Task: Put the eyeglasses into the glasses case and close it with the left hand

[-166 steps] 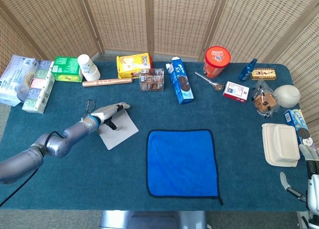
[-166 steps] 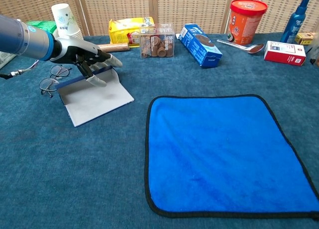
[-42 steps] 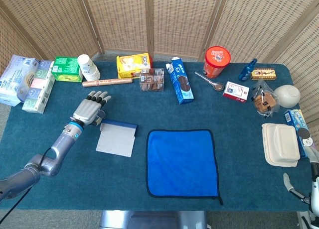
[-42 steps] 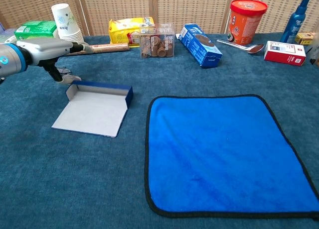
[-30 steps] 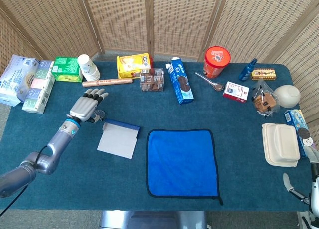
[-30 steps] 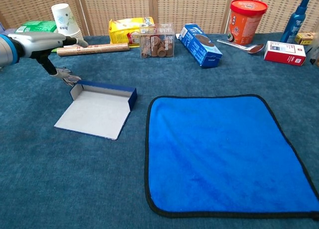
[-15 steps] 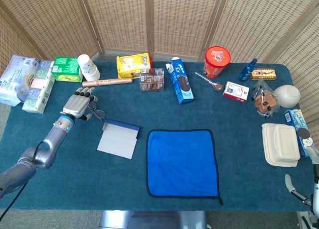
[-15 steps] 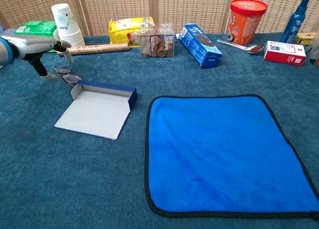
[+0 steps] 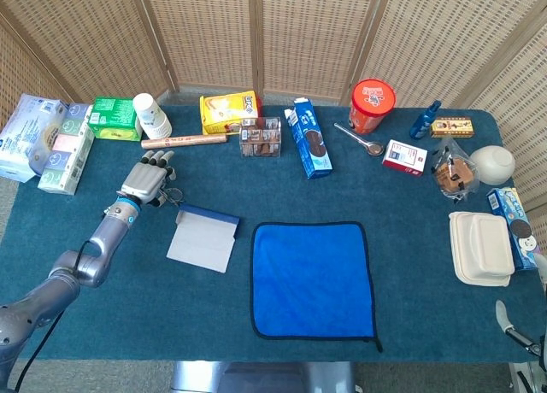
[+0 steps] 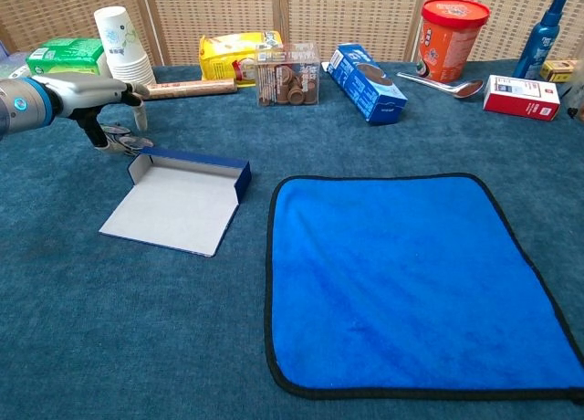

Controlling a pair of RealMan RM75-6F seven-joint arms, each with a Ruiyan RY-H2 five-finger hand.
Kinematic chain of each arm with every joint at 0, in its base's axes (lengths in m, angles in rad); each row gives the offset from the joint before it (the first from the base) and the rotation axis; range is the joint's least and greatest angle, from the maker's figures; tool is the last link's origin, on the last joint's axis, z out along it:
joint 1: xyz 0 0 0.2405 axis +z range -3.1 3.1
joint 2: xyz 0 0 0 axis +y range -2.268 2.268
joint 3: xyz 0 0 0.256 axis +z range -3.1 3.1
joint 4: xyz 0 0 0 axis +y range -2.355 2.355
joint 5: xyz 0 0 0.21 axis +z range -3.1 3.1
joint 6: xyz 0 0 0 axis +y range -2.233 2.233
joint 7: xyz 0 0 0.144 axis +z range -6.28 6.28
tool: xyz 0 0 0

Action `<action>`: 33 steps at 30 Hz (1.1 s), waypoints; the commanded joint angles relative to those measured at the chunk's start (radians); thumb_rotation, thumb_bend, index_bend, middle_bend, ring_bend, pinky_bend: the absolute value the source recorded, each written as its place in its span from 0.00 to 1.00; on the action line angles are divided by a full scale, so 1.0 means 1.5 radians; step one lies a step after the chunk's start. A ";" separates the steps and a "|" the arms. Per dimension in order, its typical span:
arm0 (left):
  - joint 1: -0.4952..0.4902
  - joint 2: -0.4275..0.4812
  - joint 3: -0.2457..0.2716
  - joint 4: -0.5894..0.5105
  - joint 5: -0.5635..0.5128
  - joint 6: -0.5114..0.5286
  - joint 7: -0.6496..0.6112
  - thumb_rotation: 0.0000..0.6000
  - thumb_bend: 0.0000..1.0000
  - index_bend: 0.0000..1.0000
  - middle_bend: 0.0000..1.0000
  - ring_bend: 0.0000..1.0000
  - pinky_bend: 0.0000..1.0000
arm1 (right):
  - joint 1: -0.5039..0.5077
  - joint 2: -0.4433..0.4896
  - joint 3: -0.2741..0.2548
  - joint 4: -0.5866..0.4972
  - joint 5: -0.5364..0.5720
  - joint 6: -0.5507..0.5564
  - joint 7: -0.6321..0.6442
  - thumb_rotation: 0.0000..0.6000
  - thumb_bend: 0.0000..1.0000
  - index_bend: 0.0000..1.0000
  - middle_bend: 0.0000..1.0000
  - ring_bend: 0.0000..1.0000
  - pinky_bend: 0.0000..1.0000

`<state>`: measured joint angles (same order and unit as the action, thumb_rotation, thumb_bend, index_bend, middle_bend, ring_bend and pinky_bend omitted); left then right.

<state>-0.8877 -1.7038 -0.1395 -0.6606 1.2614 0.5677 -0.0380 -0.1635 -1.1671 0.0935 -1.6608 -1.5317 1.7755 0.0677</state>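
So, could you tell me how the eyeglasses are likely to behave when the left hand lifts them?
The eyeglasses look thin and wire-framed, so probably light but easily bent. Lying flat on the table beneath the left hand, they may snag or slip, since the frame gives little to hold.

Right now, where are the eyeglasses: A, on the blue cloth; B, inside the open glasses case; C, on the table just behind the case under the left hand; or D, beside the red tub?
C: the eyeglasses lie on the table behind the open glasses case, under the left hand.
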 commanded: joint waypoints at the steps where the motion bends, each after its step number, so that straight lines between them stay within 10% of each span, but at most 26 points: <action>1: 0.001 -0.001 0.000 0.000 0.001 0.001 -0.002 1.00 0.31 0.38 0.00 0.00 0.00 | -0.001 0.000 0.000 0.001 -0.001 0.001 0.002 0.74 0.34 0.11 0.13 0.00 0.06; 33: 0.009 0.015 -0.001 -0.033 -0.003 0.004 0.007 1.00 0.39 0.65 0.10 0.00 0.00 | -0.013 -0.001 0.002 0.007 -0.008 0.020 0.018 0.75 0.34 0.11 0.13 0.00 0.06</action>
<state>-0.8752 -1.6826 -0.1406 -0.7077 1.2572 0.5728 -0.0269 -0.1820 -1.1688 0.0966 -1.6505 -1.5442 1.8044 0.0938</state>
